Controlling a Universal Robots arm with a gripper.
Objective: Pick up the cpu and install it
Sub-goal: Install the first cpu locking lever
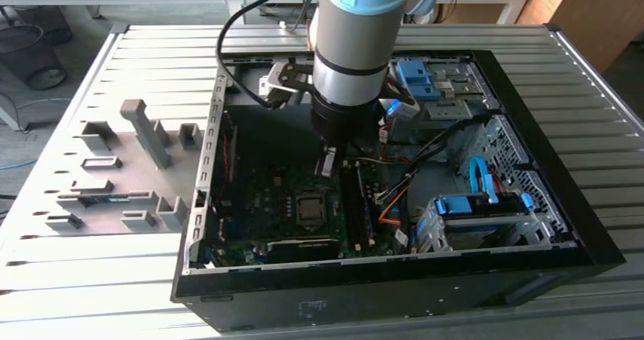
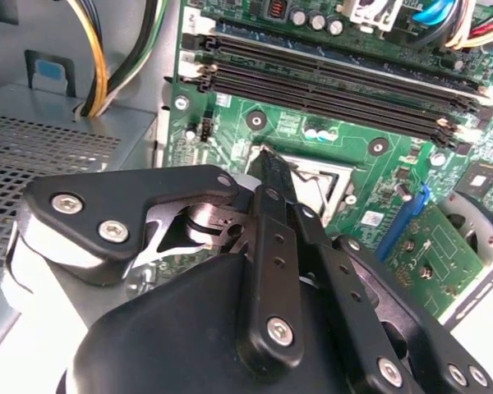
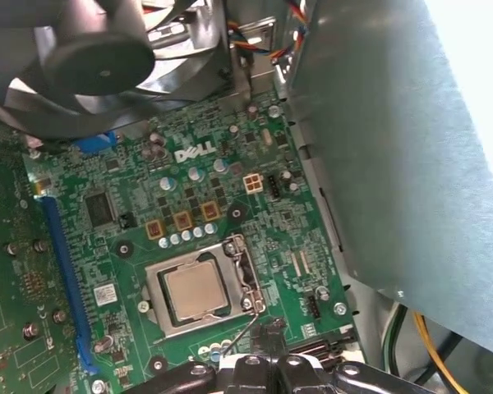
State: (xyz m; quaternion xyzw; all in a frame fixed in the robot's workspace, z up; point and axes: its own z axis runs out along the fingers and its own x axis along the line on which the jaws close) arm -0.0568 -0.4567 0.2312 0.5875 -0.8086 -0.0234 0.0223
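Black metal links of the gripper (image 2: 267, 160) fill the near part of the second wrist view, and its fingers (image 2: 273, 176) come together into one narrow tip with no gap between them and nothing pinched there, so it reads as clenched and empty. That tip hangs low over the green motherboard (image 3: 230, 205), right at the edge of the socket (image 3: 199, 285).

Just beyond the tip, in the first wrist view, the cpu (image 3: 195, 289) already lies flat inside the socket, its pale silvery top facing up and the metal frame closed around it. A thin lever (image 3: 240, 335) runs from the socket's corner toward the gripper, ending close to the fingers; whether they touch it cannot be told. So the chip lies just ahead of and below the tip, near but apart, with its flat face square to the board and no long axis to speak of.

Farther off on the board sit the long black memory slots (image 2: 329, 78) and a round fan (image 3: 99, 57). In the exterior view the arm (image 1: 352, 46) reaches straight down into the open computer case (image 1: 563, 197), which rests on the slatted bench (image 1: 131, 61), with a grey rack of holders (image 1: 131, 174) to the exterior view's left.
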